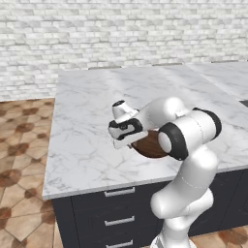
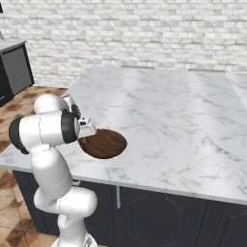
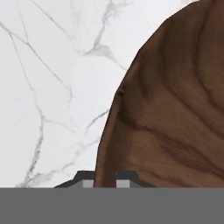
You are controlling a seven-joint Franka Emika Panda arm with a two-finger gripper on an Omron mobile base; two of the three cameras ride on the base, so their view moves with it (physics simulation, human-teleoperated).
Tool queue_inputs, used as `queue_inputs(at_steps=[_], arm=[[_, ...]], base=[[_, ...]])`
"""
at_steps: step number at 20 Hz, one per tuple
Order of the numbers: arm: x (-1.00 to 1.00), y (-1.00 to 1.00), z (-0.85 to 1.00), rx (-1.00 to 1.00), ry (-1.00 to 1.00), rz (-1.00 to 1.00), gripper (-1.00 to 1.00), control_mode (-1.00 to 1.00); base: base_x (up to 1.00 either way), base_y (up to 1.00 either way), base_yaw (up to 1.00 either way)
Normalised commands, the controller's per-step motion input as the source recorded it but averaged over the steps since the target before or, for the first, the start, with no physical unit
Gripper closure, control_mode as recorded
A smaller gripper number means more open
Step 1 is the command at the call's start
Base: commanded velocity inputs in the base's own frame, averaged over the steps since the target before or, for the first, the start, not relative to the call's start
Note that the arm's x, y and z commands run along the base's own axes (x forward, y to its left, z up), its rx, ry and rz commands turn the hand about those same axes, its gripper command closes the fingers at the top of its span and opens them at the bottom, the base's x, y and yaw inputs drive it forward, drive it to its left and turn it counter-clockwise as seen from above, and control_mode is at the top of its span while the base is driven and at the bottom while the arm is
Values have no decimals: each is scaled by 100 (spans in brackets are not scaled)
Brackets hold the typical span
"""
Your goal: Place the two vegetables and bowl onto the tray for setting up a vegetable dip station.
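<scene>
The bowl (image 1: 151, 146) (image 2: 103, 144) (image 3: 175, 109) is round, shallow and dark brown with wood grain. It rests on the marble counter near the front edge. My gripper (image 1: 129, 143) (image 2: 89, 131) (image 3: 106, 180) is shut on the bowl's rim at its left side. In the hand view one dark fingertip (image 3: 86, 180) stands outside the rim and the other inside it. The arm's elbow hides part of the bowl in the left base view. The two vegetables and the tray are out of view.
The white marble counter (image 1: 97, 97) (image 2: 169, 111) stretches wide behind and beside the bowl. Its front edge runs just below the bowl, above dark drawers (image 1: 118, 193). A brick wall (image 1: 121, 29) closes the back. A dark cabinet (image 2: 14, 67) stands far left.
</scene>
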Motion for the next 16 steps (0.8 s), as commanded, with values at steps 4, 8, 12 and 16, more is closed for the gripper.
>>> queue_inputs(at_steps=[4, 8, 12, 16], arm=[[-18, 7, 31, 0, -1, 2, 100, -100], [-21, 16, 32, -2, -1, 6, 100, -100], [-22, 21, 30, -11, 0, 7, 100, -100], [-22, 20, 28, -17, 0, 9, 100, -100]], base=[[0, 0, 0], [0, 0, 0], [0, 0, 0], [0, 0, 0]])
